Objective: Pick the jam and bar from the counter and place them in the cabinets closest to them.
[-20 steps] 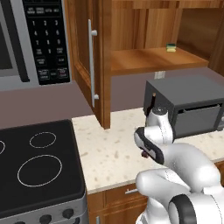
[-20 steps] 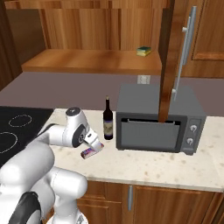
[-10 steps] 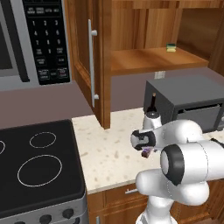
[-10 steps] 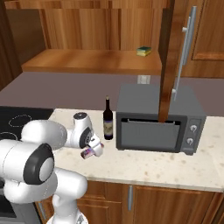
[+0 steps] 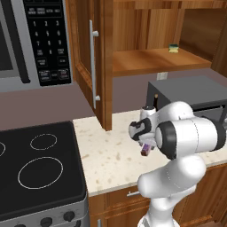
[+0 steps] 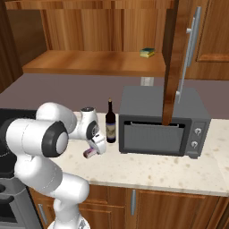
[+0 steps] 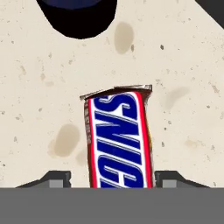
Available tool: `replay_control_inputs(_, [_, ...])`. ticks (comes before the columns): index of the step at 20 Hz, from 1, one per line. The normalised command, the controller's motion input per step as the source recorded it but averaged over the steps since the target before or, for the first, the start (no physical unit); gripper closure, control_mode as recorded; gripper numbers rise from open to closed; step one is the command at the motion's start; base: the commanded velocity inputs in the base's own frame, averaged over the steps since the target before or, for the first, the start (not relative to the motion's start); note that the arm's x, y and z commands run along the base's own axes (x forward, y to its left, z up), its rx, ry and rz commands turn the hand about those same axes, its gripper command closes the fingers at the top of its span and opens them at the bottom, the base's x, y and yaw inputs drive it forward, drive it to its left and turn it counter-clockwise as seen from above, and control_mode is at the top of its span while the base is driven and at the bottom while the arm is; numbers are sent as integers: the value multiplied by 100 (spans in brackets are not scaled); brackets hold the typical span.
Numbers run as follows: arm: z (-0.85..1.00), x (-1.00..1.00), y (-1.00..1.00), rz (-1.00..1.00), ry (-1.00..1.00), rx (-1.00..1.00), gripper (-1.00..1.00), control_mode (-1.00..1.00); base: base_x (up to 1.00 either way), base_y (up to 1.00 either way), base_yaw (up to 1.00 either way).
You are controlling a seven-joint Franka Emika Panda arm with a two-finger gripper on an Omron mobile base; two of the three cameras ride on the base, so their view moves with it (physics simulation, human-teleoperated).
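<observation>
Bar (image 5: 145, 150) sits under the gripper (image 5: 144, 148) on the speckled counter (image 5: 111, 150), left view. Right view: beside a wine bottle (image 6: 110, 122). Hand view: fingertips (image 7: 57, 178) flank it; contact unclear.

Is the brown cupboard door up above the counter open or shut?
Open. The cabinet door swings out toward the room, and you can see the bare wooden shelf inside with a little sponge on it.
</observation>
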Motion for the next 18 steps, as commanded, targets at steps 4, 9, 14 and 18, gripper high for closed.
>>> replay_control_inputs(4, [10,-16,-2,0,-2,0,100,-100,0,0,0])
replay_control_inputs(9, [54,-43,-13,0,-6,0,100,-100,0,0,0])
replay_control_inputs(14, [74,-43,-15,1,-4,0,100,-100,0,0,0])
replay_control_inputs(18, [67,-51,-6,15,-6,-1,100,-100,0,0,0])
